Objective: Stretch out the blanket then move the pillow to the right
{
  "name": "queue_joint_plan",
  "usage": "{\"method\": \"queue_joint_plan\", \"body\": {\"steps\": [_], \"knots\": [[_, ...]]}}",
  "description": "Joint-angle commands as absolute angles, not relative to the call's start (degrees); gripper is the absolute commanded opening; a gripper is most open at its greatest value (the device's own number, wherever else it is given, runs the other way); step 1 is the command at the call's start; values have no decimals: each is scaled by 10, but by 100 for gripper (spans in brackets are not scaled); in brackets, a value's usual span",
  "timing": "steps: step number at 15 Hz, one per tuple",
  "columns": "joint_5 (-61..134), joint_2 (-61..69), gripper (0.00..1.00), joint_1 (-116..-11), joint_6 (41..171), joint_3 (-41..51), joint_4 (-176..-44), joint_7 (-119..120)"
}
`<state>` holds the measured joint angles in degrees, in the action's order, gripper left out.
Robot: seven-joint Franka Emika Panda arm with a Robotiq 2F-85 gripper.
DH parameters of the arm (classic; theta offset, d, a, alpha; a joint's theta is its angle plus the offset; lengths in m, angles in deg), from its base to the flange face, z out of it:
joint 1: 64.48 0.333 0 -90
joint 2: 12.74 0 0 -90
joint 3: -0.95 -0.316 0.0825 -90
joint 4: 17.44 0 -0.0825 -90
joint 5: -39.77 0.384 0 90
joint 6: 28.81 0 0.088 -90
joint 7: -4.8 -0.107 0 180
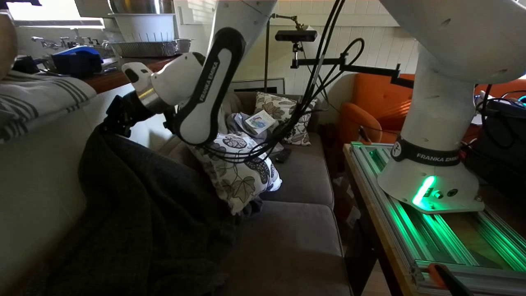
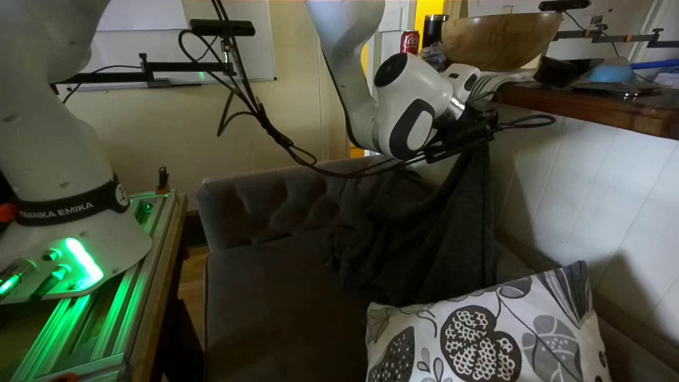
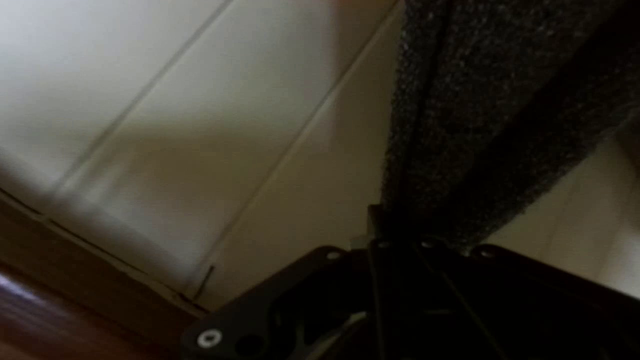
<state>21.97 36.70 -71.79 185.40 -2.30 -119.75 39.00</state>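
Note:
A dark grey blanket (image 1: 152,213) hangs from my gripper (image 1: 116,126) and drapes down over the sofa in folds. It also shows in an exterior view (image 2: 424,233) and in the wrist view (image 3: 475,110). The gripper (image 3: 400,230) is shut on a gathered edge of the blanket, raised close to the white panelled wall under the counter. A white pillow with a leaf and fruit print (image 1: 242,172) leans on the sofa beside the blanket, and it shows at the bottom of an exterior view (image 2: 493,339). The fingertips are dark and partly hidden by cloth.
The grey sofa (image 1: 296,246) runs between the wall and the robot's table (image 1: 382,230). A wooden counter edge (image 2: 589,109) stands just above the gripper, with a wooden bowl (image 2: 501,40) on it. A second patterned pillow (image 1: 271,102) and a book (image 1: 260,122) lie farther along the sofa.

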Motion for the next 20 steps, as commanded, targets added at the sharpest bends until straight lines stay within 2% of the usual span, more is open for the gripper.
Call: {"method": "queue_joint_plan", "body": {"steps": [1,6,7,8,11,18,20], "knots": [[265,463,1,-629,1886,56,-1070,370],[363,566,1,-565,1882,164,-937,388],[398,578,27,-564,1876,166,-920,415],[406,590,29,-562,1873,180,-902,419],[434,596,47,-559,1861,211,-886,444],[411,536,98,-569,1822,253,-994,436],[373,505,100,-576,1794,258,-1048,420]]}}
